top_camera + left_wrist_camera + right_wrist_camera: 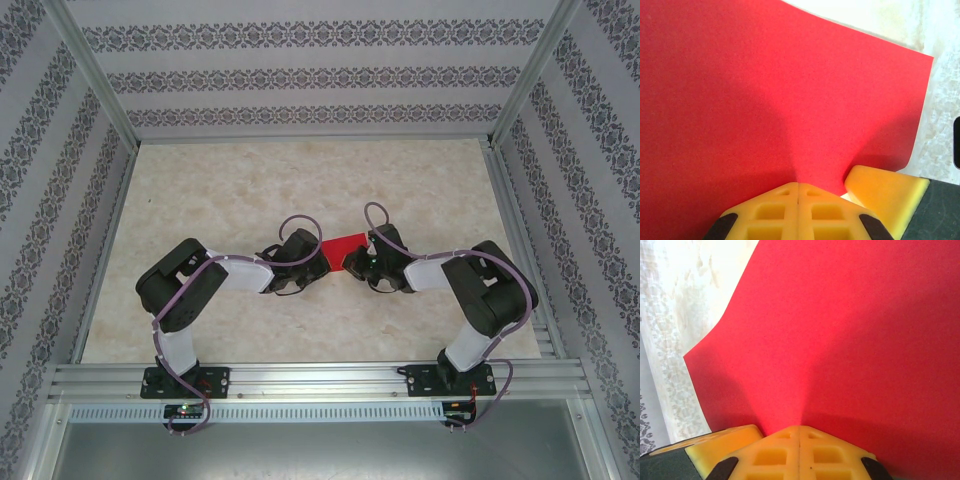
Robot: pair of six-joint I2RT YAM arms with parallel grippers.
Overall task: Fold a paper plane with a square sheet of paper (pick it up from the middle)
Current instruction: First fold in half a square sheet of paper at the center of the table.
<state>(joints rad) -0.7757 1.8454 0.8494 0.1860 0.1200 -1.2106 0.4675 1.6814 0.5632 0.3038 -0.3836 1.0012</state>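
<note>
Red square sheet of paper (340, 243) pinched from 2 sides: left gripper (798, 184) & right gripper (799, 427) both closed tight on it. No crease visible; prob. all folds left.

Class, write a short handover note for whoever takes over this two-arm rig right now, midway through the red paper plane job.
Left claw: shut, pinching the square sheet of paper.
Right claw: shut, pinching the same sheet close beside the left one.
Paper: in the middle of the table, between the two claws, bowed into a soft ridge at each pinch.
Done: both claws grip the sheet.
Left: no sharp crease shows yet, so all the plane's folds are to do.
</note>
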